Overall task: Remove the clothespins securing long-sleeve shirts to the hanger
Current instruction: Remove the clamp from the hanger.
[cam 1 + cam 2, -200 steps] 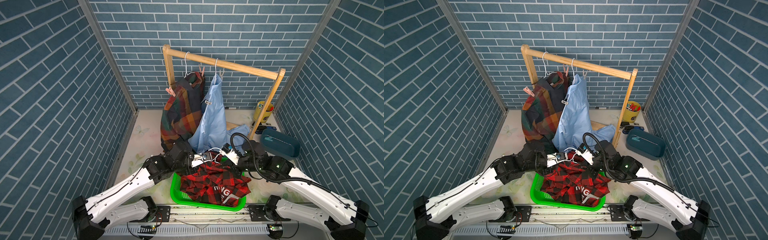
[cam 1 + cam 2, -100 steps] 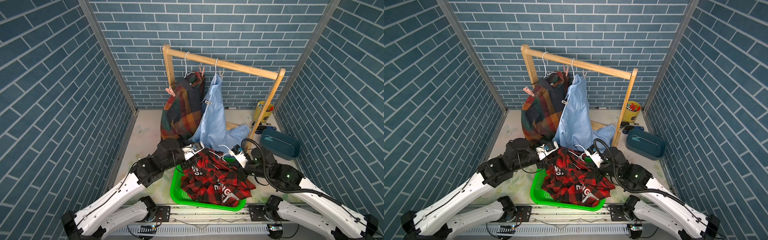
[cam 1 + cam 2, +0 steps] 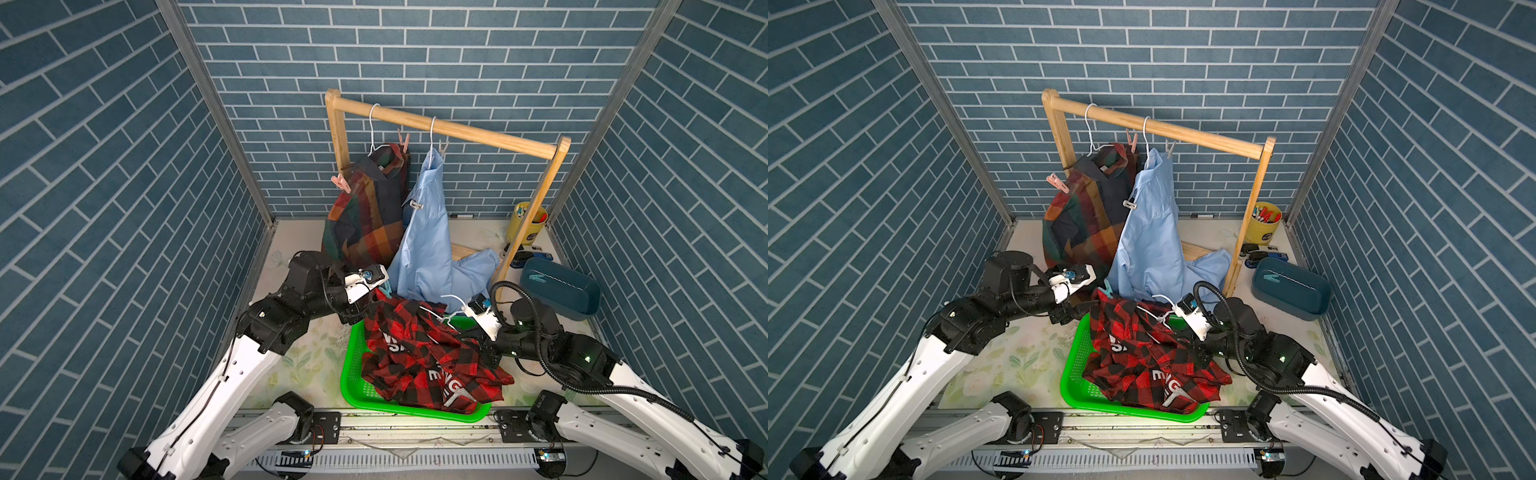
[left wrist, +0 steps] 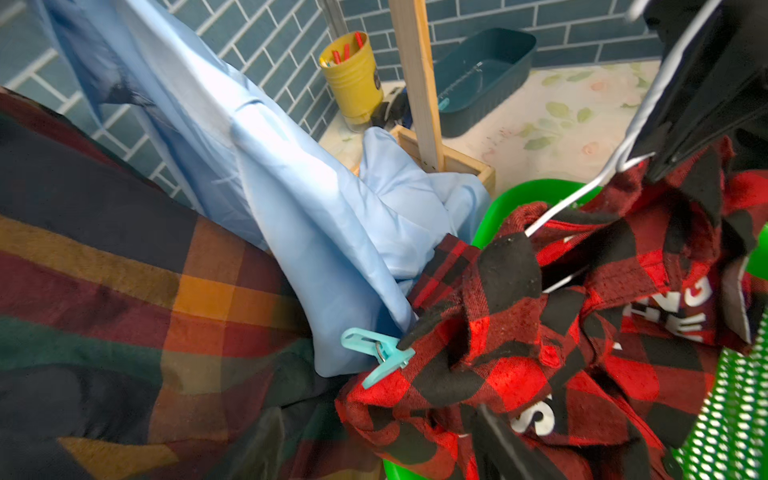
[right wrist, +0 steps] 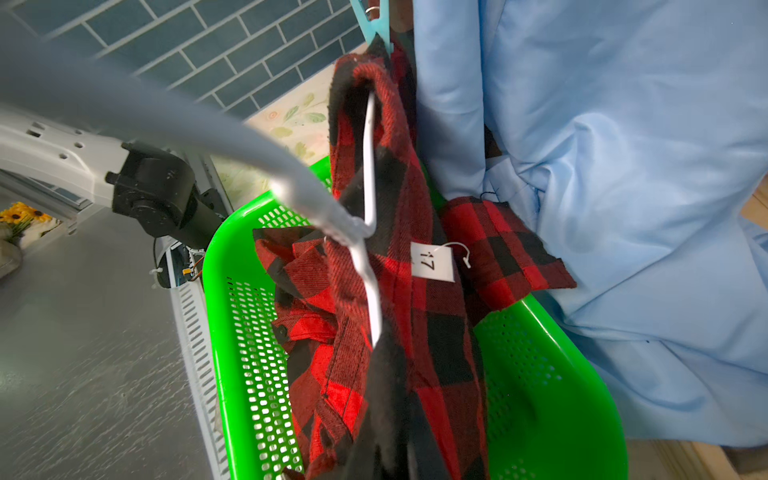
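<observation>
The red-and-black check shirt [image 3: 419, 365] lies heaped in the green basket [image 3: 351, 376] on a white hanger [image 5: 368, 166]. A teal clothespin [image 4: 380, 353] is clipped to the shirt's far corner. My left gripper [image 4: 382, 449] is open just short of that corner, its fingers wide apart either side of the cloth's edge. My right gripper [image 5: 386, 436] is shut on the hanger wire and the shirt over it. On the rack hang the plaid shirt [image 3: 365, 216] with pink clothespins [image 3: 341, 183] and the light blue shirt [image 3: 424, 245] with pale clothespins [image 3: 415, 204].
The wooden rack [image 3: 449, 129] stands at the back, its right post beside a yellow cup [image 3: 528, 222]. A dark teal bin [image 3: 561, 286] with a teal clothespin [image 3: 536, 277] inside sits at the right. The blue shirt's hem drapes onto the basket's far edge.
My left gripper has opened and drawn back to the left of the check shirt. My right arm has pulled back toward the front right, still holding the hanger.
</observation>
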`<state>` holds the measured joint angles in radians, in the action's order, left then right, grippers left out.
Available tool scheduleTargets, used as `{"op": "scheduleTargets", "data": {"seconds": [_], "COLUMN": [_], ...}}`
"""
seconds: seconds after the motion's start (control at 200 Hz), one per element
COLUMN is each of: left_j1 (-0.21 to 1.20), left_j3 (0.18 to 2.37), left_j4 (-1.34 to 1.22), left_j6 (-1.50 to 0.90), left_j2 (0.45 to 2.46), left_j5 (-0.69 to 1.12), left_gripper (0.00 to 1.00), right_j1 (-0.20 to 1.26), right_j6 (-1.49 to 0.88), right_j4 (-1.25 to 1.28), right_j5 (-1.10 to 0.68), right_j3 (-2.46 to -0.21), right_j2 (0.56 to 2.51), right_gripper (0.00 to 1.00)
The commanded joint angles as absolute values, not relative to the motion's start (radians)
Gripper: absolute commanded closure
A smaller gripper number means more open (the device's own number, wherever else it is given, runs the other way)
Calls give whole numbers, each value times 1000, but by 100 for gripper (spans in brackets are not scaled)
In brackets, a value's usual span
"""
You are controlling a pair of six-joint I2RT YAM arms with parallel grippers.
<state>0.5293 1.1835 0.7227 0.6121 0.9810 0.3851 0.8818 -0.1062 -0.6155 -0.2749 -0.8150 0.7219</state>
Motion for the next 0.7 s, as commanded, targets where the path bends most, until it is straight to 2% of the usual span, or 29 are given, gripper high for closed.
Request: {"op": "scheduleTargets", "data": {"seconds": [0.0,0.37,0.695], "left_j1": [529,664,723], "left_j3": [1224,1286,1251], "left_j4": [864,996,1006], "left_j6": [700,796,815], "left_j2": [1023,1128,1105], "left_j5": [385,166,76], "left_gripper": [28,28,28], "right_j1": [888,938,1004], "right_j6": [-66,-9,39], "right_j4": [-669,-758,-809], "right_j5": [-326,-285,-233], "right_j3": [-842,-887,-949], "right_j2": [708,719,759], "right_gripper": [100,100,100]}}
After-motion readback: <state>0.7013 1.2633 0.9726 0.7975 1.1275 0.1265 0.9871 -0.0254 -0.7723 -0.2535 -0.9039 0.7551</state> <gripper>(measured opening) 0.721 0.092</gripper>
